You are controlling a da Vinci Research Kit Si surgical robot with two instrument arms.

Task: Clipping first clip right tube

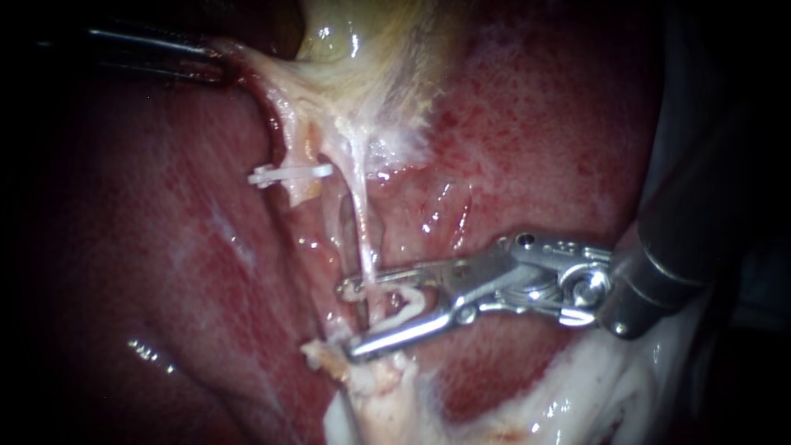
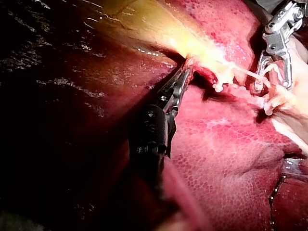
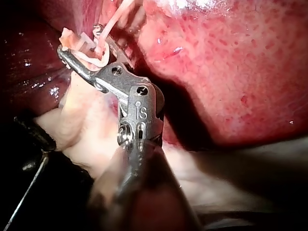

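Observation:
The yellowish gallbladder (image 1: 346, 41) narrows into two pale tubes. The left tube (image 1: 298, 194) carries a white clip (image 1: 292, 173). The thin right tube (image 1: 362, 235) runs down between the jaws of my right instrument (image 1: 350, 320). Those jaws stand apart around this tube and hold a white clip (image 1: 408, 303) between them. In the right wrist view the same clip (image 3: 94, 55) sits in the jaws of my right instrument (image 3: 79, 41) with the tube across it. My left instrument (image 1: 206, 62) is shut on tissue at the gallbladder's edge, pulling it aside, as its wrist view shows at the left instrument (image 2: 185, 74).
Red liver (image 1: 535, 124) surrounds the tubes on both sides. White fatty tissue (image 1: 577, 395) lies under the right instrument's shaft. A frayed pale stump (image 1: 329, 358) sits just beyond the lower jaw's tip.

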